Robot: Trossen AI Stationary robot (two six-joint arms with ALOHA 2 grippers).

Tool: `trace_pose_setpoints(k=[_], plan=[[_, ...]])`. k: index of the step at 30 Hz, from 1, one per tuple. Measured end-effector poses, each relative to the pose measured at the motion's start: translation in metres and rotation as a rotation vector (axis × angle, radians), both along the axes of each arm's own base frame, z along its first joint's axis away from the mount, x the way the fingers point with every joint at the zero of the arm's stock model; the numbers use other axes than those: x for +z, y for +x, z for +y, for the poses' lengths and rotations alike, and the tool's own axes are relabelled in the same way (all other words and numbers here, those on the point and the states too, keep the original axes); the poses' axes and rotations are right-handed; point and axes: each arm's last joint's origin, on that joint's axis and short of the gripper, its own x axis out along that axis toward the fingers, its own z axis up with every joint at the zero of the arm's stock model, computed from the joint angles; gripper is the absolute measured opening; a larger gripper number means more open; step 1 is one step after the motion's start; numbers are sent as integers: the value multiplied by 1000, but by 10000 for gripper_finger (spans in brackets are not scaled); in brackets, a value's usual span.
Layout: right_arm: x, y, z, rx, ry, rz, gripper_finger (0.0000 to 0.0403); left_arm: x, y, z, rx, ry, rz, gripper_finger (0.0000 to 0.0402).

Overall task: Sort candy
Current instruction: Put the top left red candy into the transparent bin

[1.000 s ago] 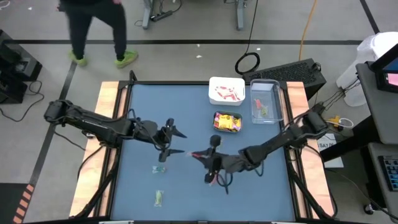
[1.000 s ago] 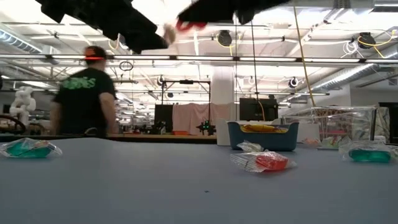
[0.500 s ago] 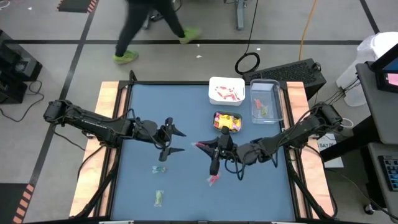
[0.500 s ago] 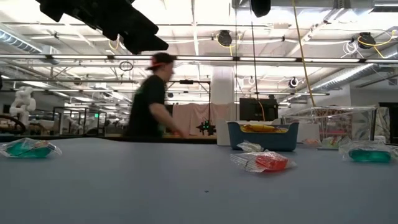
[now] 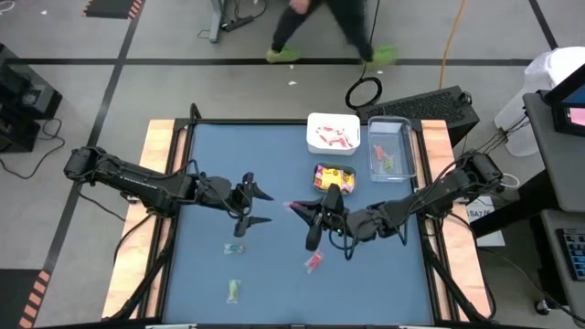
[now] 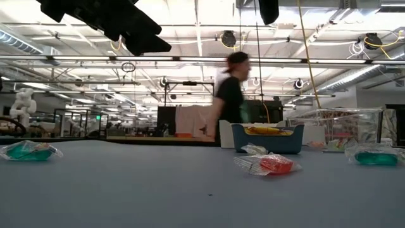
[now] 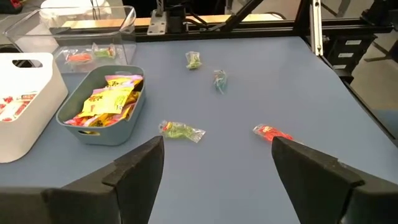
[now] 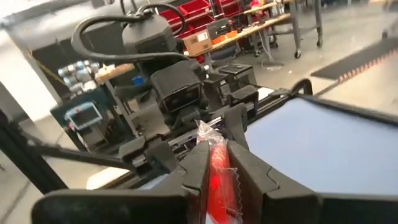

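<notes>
We are seeing the left gripper (image 5: pixel 256 207) hanging over the left middle of the blue table (image 5: pixel 210 274), fingers spread wide and holding nothing; in the left wrist view its two dark fingers (image 7: pixel 134 171) are standing well apart. Just below it on the table a small green candy (image 5: pixel 234 248) is lying, and another green candy (image 5: pixel 234 290) is sitting nearer the front edge.

Moving right, the right gripper (image 5: pixel 307 217) is sitting near the table's centre, fingers clamped on a red candy (image 8: pixel 214 177); in the high view its wrapper end is poking out at the tip. We are also seeing a second red candy (image 5: pixel 314 262) lying loose on the table just in front of that gripper.

Further right, the teal bin (image 5: pixel 320 188) is holding yellow packets (image 5: pixel 335 177), the white bin (image 5: pixel 314 121) behind it is holding red-and-white pieces, and the clear bin (image 5: pixel 405 155) at the far right is holding a few green and red pieces.

In the low view, green candies are lying at both sides and a red one near the middle. A person (image 6: pixel 231 95) is walking behind the table.
</notes>
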Motion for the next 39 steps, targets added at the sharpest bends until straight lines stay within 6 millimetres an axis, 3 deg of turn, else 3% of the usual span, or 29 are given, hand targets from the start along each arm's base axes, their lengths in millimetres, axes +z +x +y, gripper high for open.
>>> trace_pose_setpoints(k=[14,20,28,34,39], plan=[[0,0,0,55,-677,263,45,0,0,-1,-6,0,0,303],[0,0,0,82,-1015,393,45,0,-2,-11,-41,-8,1,303],[-1,0,0,109,-1324,517,45,0,-5,-24,-90,-24,4,303],[-1,0,0,114,-1330,517,45,0,-6,-29,-110,-23,4,303],[-3,0,1,99,-1071,431,45,0,-6,-29,-112,-23,4,303]])
